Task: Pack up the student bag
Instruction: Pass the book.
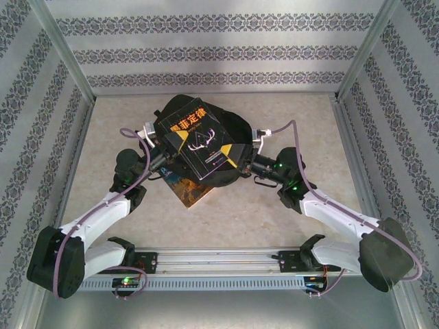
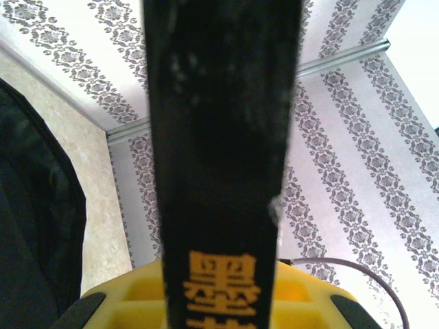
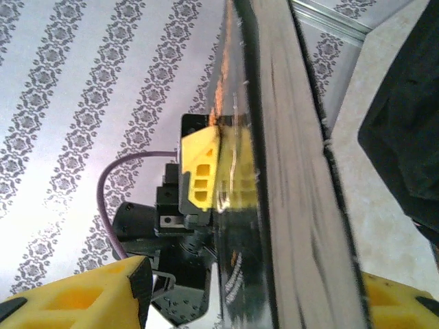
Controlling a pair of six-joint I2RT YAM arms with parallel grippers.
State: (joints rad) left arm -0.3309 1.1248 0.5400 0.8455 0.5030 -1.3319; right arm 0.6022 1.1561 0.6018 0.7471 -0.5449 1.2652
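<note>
The student bag point(image 1: 238, 126) lies black and slumped at the table's middle, also showing at the left wrist view's left edge point(image 2: 34, 226) and the right wrist view's right side point(image 3: 411, 123). A black book point(image 1: 199, 140) with orange characters and white antlers hangs tilted over it. My left gripper point(image 1: 159, 140) is shut on its spine point(image 2: 219, 171), yellow fingers on both sides. My right gripper point(image 1: 248, 156) is open around the opposite page edge point(image 3: 295, 171), with a gap between its left finger point(image 3: 89, 295) and the cover.
A second book point(image 1: 188, 190) with an orange and blue cover lies flat on the table under the near edge of the held one. Patterned walls close in the table on three sides. Bare tabletop lies between the bag and the arm bases.
</note>
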